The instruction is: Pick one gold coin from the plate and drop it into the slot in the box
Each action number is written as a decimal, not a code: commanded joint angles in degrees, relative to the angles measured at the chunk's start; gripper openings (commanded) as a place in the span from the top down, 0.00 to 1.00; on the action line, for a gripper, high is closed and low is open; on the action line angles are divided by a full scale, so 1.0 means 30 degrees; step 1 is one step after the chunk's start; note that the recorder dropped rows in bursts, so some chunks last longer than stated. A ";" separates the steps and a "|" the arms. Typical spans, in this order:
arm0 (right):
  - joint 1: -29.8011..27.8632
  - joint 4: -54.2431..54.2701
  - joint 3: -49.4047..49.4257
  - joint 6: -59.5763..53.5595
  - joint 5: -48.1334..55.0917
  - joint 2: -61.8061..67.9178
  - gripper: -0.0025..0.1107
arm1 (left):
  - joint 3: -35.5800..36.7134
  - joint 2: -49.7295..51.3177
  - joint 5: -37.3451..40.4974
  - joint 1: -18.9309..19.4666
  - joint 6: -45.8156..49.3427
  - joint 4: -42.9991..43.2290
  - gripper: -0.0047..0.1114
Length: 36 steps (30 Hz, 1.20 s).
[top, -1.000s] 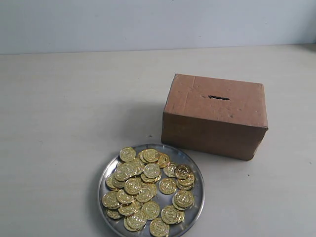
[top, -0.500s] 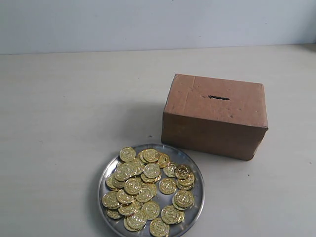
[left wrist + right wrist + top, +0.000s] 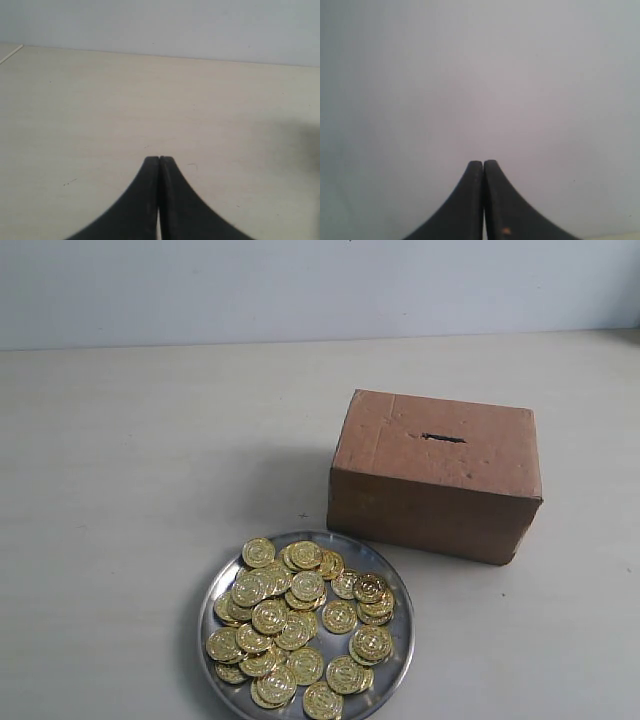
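A round silver plate sits near the front edge of the exterior view, heaped with several gold coins. Just behind it to the right stands the brown cardboard box, with the dark slot in its top face. Neither arm shows in the exterior view. My left gripper is shut and empty, its black fingers pressed together over bare table. My right gripper is also shut with nothing in it, facing a plain pale wall. Neither wrist view shows the plate, coins or box.
The pale tabletop stretches left of the box and plate. A light wall closes the back. The plate's front rim is cut off by the exterior view's lower edge.
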 commanded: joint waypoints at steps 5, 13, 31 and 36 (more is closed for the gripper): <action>0.0006 -1.3605 -0.4020 1.1562 -0.6174 0.6123 0.98 | 0.0073 -0.0093 -0.0190 0.0045 -0.0075 -0.0047 0.96; 0.0006 -1.3605 -0.6499 1.0376 -0.8764 1.1750 0.98 | 0.0073 -0.0093 -0.0190 0.0045 -0.0075 -0.0047 0.96; 0.0006 -1.3605 -0.9777 0.5821 -0.9208 2.2030 0.98 | 0.0073 -0.0093 -0.0190 0.0045 -0.0075 -0.0047 0.96; 0.0017 -1.3605 -0.9777 0.4379 -1.0422 2.4666 0.98 | 0.0073 -0.0093 -0.0190 0.0045 -0.0075 -0.0047 0.96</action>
